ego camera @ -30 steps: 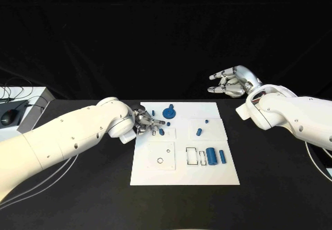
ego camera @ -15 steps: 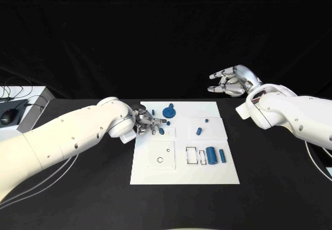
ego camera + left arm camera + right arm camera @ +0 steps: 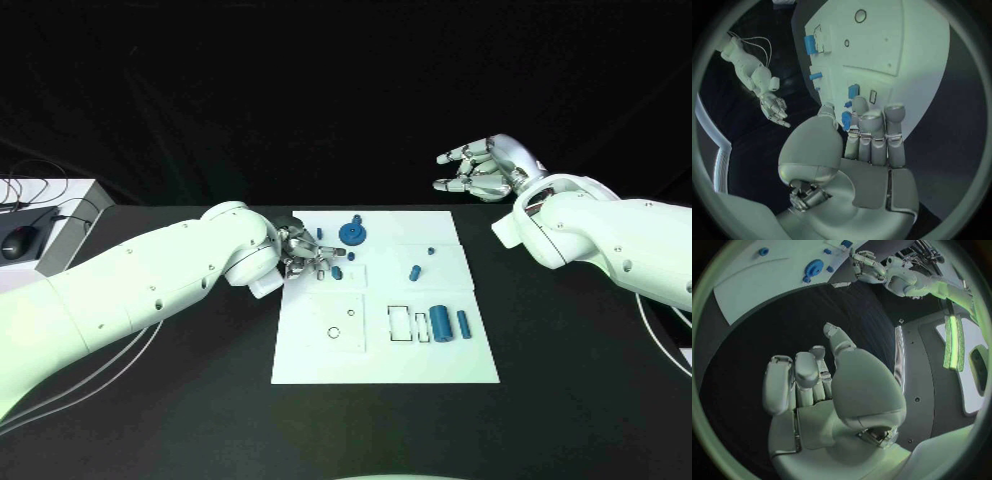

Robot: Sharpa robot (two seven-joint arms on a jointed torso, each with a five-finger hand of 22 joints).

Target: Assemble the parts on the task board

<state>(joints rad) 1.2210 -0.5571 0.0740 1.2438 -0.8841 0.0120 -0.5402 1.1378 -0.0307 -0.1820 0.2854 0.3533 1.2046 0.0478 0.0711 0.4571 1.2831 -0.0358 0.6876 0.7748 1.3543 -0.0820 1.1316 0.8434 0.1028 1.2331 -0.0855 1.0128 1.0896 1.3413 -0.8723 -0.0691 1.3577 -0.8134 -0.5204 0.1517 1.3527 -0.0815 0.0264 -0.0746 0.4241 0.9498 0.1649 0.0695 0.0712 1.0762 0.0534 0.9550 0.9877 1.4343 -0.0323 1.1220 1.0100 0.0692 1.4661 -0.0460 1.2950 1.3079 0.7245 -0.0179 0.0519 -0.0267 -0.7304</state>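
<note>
Head view: left hand (image 3: 302, 255) sits over the far-left part of the board (image 3: 387, 365), fingers curled down over a small blue peg (image 3: 336, 273) on the board's left side. Left wrist view shows blue parts lying on the board beyond thumb and fingertips (image 3: 859, 106), so this hand is holding none.

Right hand (image 3: 482, 170) is raised well beyond the board's far right corner, away from every part. Right wrist view has its fingers (image 3: 795, 372) loosely bent with nothing in them, slightly apart; reads as parked out of the way, so it does not block the left arm.

Other parts relative to the board: round blue gear (image 3: 353, 236) near the far edge, short blue piece (image 3: 414, 271) about the middle, two blue cylinders (image 3: 440, 325) lying at the right, beside white rectangular slots. Round hole (image 3: 333, 334) in the near-left panel looks unfilled, so assembly seems early.
</note>
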